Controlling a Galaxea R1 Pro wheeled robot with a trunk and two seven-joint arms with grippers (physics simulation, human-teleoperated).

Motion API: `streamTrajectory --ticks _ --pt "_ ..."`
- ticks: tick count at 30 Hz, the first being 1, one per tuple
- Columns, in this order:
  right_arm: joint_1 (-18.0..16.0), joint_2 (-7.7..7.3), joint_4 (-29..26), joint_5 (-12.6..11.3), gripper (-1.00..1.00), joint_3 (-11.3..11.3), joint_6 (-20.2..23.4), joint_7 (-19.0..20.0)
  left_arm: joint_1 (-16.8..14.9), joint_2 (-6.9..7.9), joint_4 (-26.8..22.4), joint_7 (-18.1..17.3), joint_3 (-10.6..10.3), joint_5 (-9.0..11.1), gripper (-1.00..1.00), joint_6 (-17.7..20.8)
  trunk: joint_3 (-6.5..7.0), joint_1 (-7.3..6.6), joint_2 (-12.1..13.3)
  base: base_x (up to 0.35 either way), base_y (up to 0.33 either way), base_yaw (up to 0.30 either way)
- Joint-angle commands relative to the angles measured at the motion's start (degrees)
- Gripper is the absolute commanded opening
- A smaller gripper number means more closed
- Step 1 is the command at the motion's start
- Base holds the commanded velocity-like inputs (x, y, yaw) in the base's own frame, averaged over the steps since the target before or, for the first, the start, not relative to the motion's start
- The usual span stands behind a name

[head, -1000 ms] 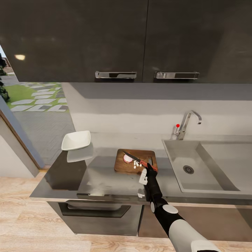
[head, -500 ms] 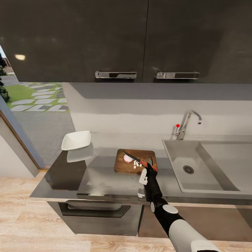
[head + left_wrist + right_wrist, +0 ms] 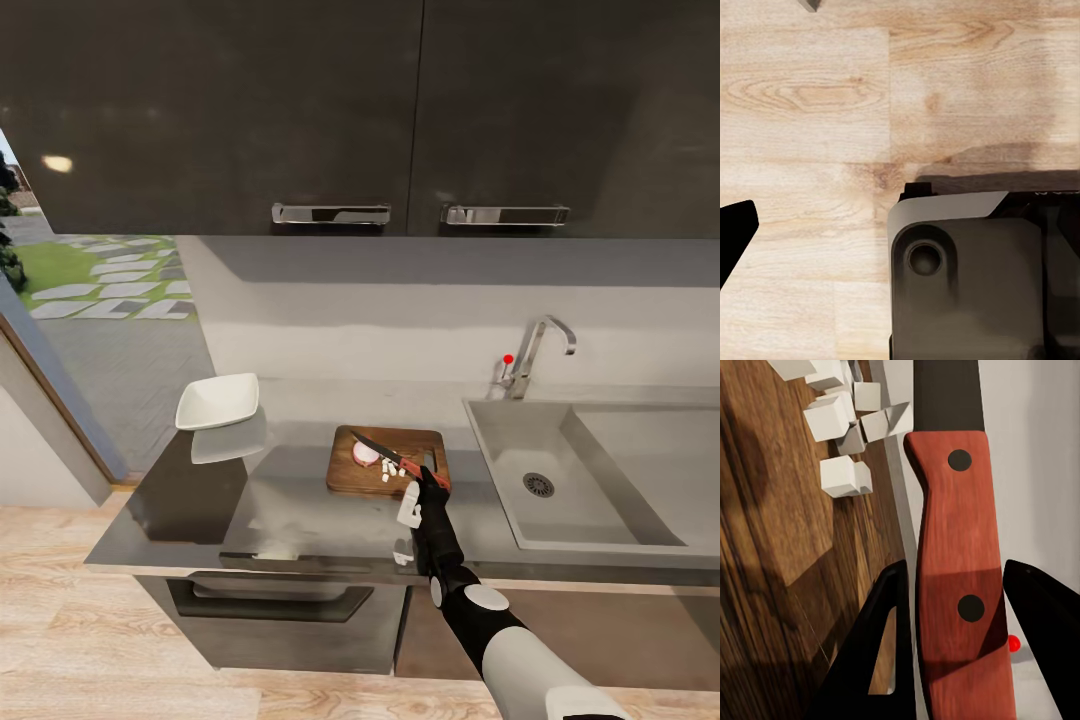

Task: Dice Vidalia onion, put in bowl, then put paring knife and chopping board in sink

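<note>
The dark wooden chopping board (image 3: pixel 375 476) lies on the grey countertop (image 3: pixel 290 510), left of the sink (image 3: pixel 600 480). On it are a cut onion piece (image 3: pixel 366 455) and several small white diced cubes (image 3: pixel 392 468) (image 3: pixel 840 472). My right gripper (image 3: pixel 430 482) (image 3: pixel 960 645) is shut on the red handle of the paring knife (image 3: pixel 385 452) (image 3: pixel 956 562). Its dark blade points across the board over the onion. The white bowl (image 3: pixel 218 402) stands at the counter's far left. The left wrist view faces the wooden floor, with one black fingertip (image 3: pixel 731 232) at the picture's edge.
A chrome faucet (image 3: pixel 535 355) with a red dot rises behind the sink basin and its round drain (image 3: pixel 538 484). Dark wall cabinets (image 3: pixel 330 110) hang overhead. A grey part of the robot's base (image 3: pixel 967 277) sits over the wooden floor (image 3: pixel 810 97).
</note>
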Motion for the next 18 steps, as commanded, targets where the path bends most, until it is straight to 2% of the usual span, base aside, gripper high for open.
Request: streamTrajectory --ticks 1,4,9,18 --pt "-0.03 0.03 2.26 0.05 -1.0 -0.46 -0.15 0.12 -0.12 -0.03 0.26 0.28 -0.47 0.09 1.0 -0.41 -0.12 0.05 -0.08 0.0 0.0 0.0" --pt "-0.02 0.03 2.31 0.05 -1.0 -0.46 -0.15 0.12 -0.1 -0.03 0.26 0.28 -0.47 0.09 1.0 -0.34 -0.12 0.05 -0.08 0.0 0.046 0.0" --pt "-0.03 0.03 2.34 0.05 -1.0 -0.46 -0.16 0.12 -0.12 -0.03 0.26 0.28 -0.47 0.09 1.0 -0.32 -0.12 0.05 -0.08 0.0 0.204 0.0" --pt "-0.02 0.03 2.33 0.05 -1.0 -0.46 -0.14 0.12 -0.11 -0.03 0.26 0.28 -0.47 0.1 1.0 -0.32 -0.12 0.05 -0.08 0.0 0.014 0.0"
